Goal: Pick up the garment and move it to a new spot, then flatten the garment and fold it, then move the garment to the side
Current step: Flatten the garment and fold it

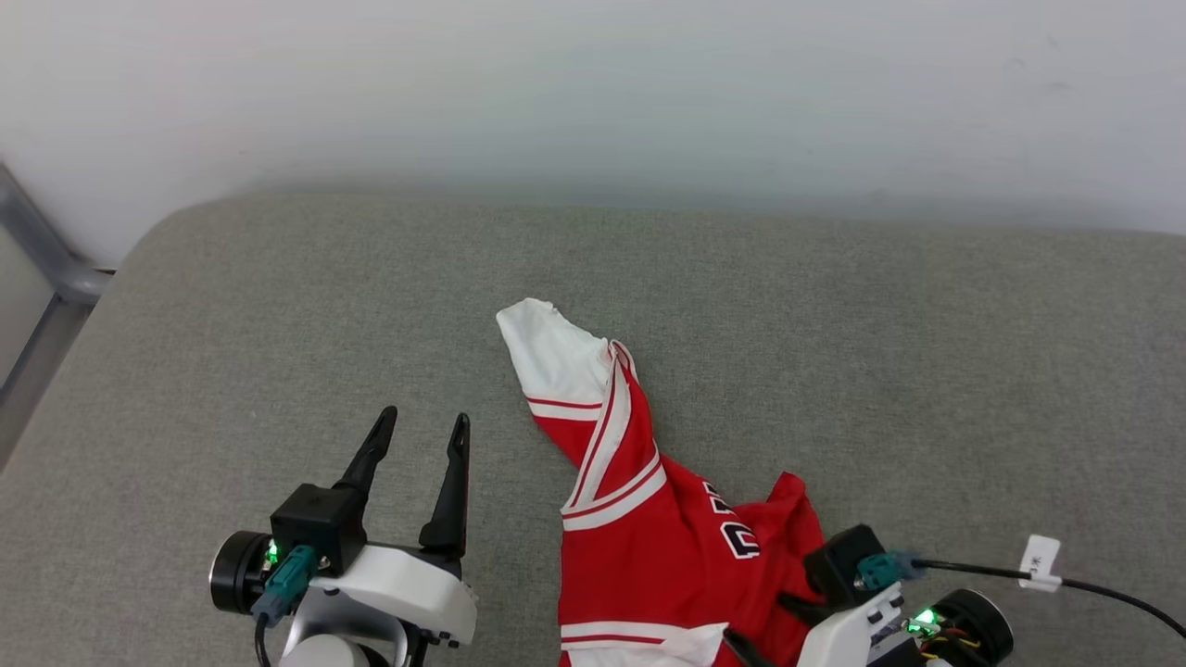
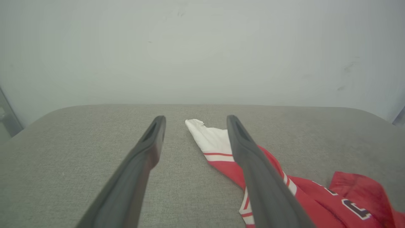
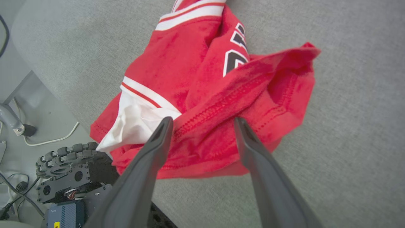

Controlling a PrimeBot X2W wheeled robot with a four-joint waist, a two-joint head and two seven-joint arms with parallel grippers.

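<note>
where it lies crumpled on the grey cushion (image 1: 278, 324), the garment (image 1: 639, 547) runs lengthwise from its bunched red body at the near edge to a white sleeve pointing away and slightly left, toward the wall. the left gripper (image 1: 424, 419) sits just left of it, fingers aimed forward, spread wide and empty. the right gripper (image 3: 202, 123) angles down over the red hem, fingers wide apart, gripping nothing.

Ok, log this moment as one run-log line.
stage: garment crumpled on grey cushion, not flattened | left gripper: open, clear of cloth | right gripper: open over red hem, holding nothing
</note>
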